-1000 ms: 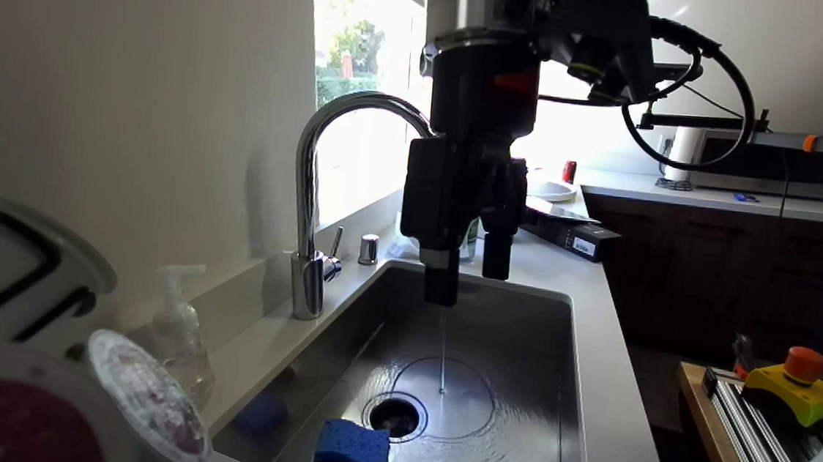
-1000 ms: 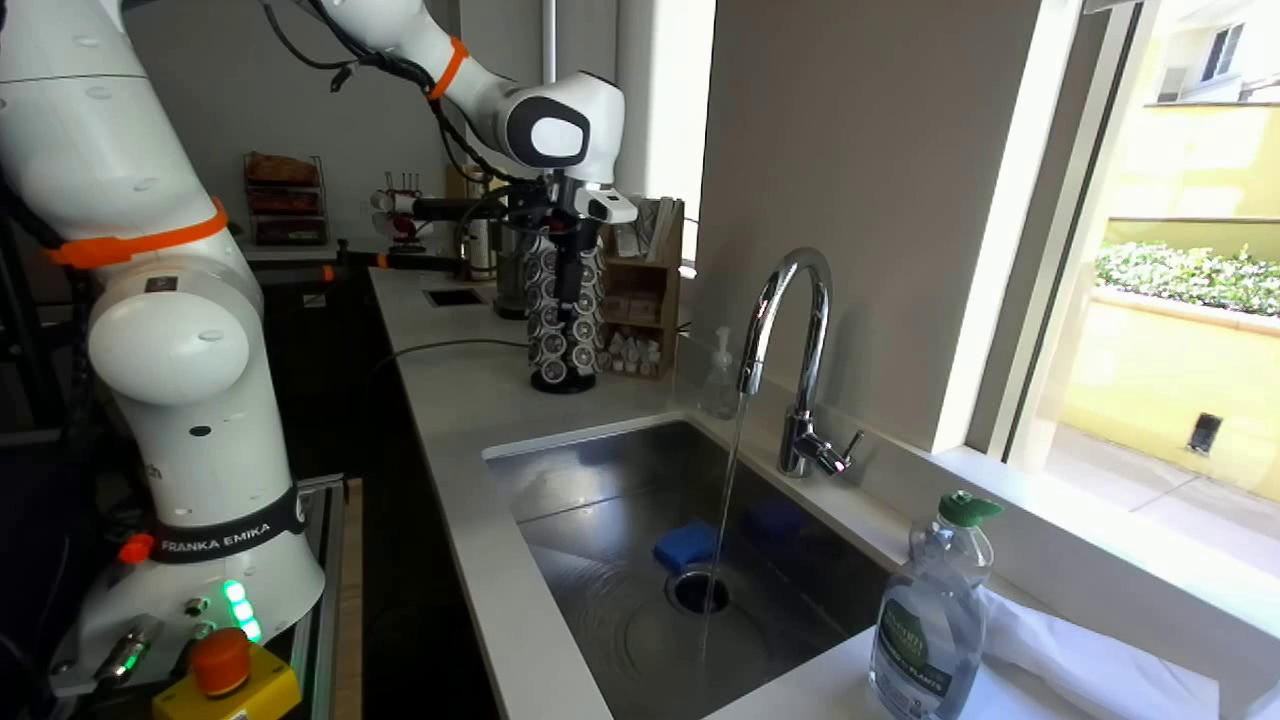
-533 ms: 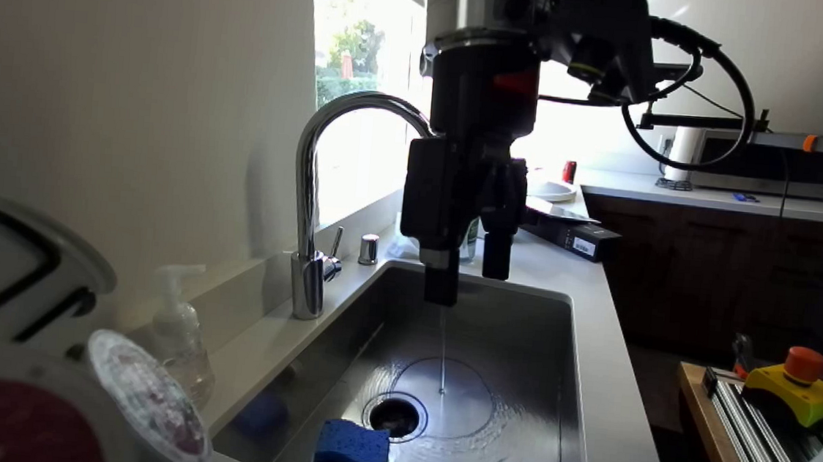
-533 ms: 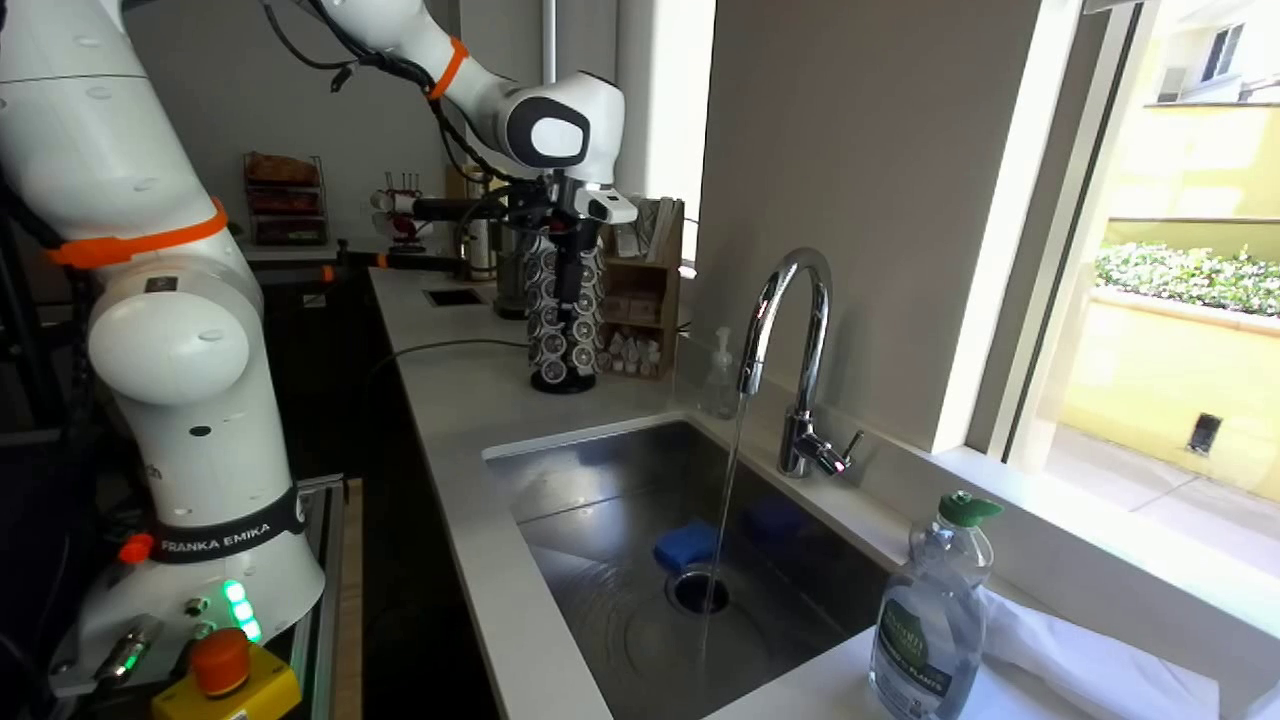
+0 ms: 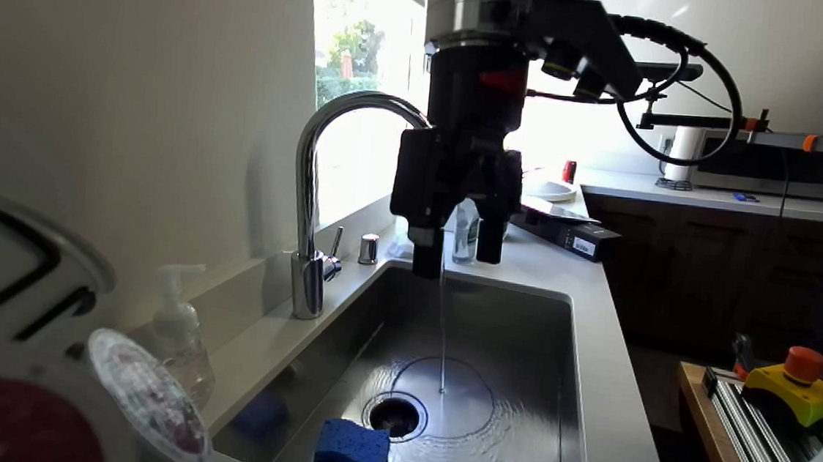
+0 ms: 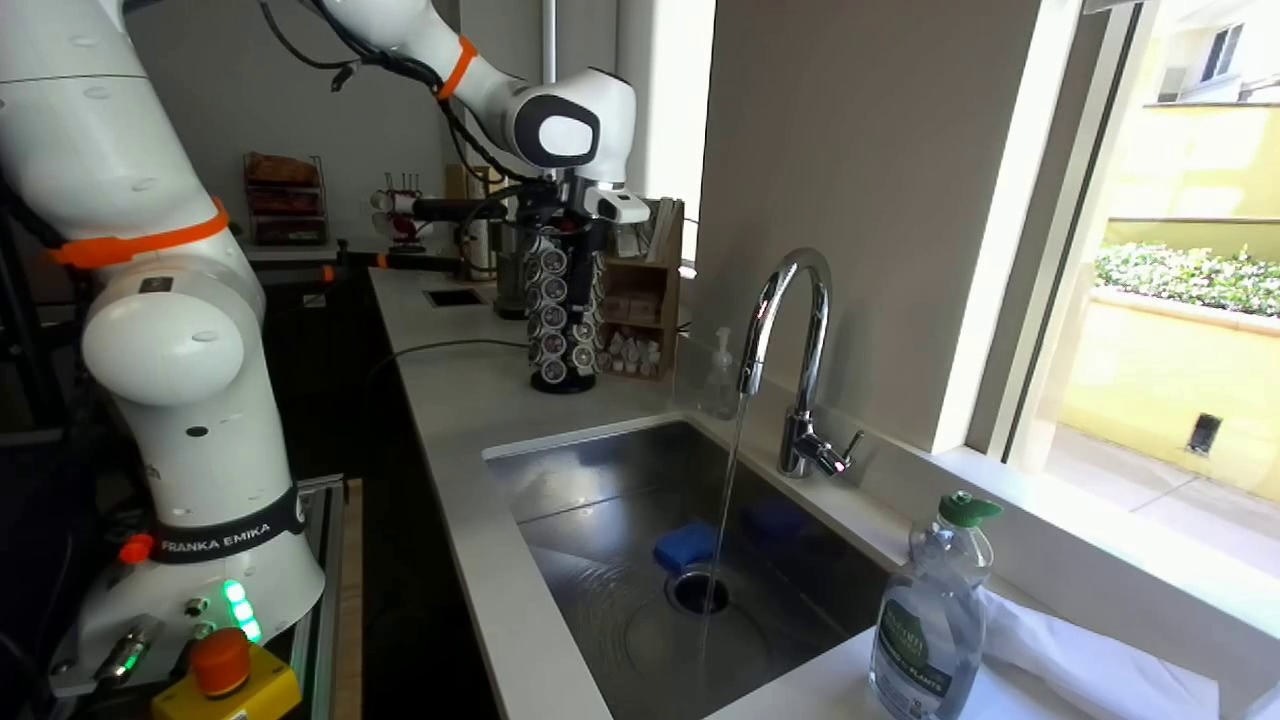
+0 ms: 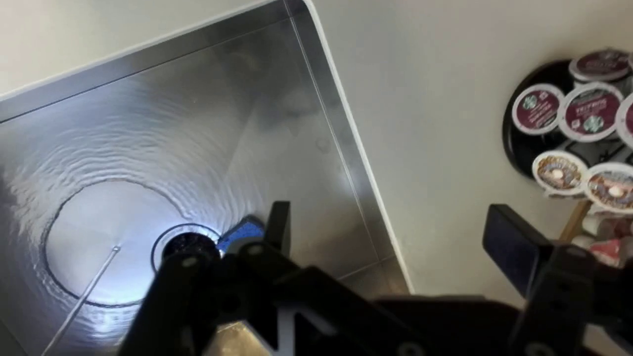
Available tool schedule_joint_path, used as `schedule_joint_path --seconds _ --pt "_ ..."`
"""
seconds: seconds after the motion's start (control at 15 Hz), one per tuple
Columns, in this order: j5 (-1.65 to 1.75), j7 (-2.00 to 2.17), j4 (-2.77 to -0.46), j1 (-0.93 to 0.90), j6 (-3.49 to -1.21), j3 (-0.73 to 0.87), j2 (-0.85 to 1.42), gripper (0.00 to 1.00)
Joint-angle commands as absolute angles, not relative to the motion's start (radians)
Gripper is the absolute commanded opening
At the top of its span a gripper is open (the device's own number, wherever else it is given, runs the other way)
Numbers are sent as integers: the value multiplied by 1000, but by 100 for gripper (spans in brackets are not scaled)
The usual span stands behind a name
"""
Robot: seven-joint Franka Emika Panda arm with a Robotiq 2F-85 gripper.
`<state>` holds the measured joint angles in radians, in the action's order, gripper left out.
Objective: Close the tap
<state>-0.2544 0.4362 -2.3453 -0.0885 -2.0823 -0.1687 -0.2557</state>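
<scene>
The tap (image 5: 305,178) is a tall chrome gooseneck faucet behind the sink; it also shows in an exterior view (image 6: 820,310). Its small side lever (image 6: 852,446) sticks up and out from the base, and it shows too in an exterior view (image 5: 337,243). A thin water stream (image 6: 734,455) runs from the spout into the sink; it shows in the wrist view (image 7: 81,299), where the tap itself is out of view. My gripper (image 5: 458,249) points down, open and empty, away from the lever. In the wrist view its fingers (image 7: 390,227) are wide apart above the sink's edge.
The steel sink (image 5: 579,391) holds a blue sponge (image 5: 352,448) beside the drain. A dish soap bottle (image 6: 930,620) and white cloth stand by the sink. A coffee capsule rack (image 6: 550,345), soap pump (image 6: 720,375) and small chrome fitting (image 5: 369,249) are on the counter.
My gripper has moved slightly up and toward the left in an exterior view, and the hand has shifted slightly right in an exterior view. The tap and water look the same.
</scene>
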Motion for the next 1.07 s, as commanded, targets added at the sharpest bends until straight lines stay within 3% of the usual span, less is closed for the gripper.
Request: schedule_joint_path --seconds 0.0,1.0 --pt "-224 521 -2336 -26 -2137 -125 -258 100" --pt "-35 582 -2286 199 -2268 1 -423 100"
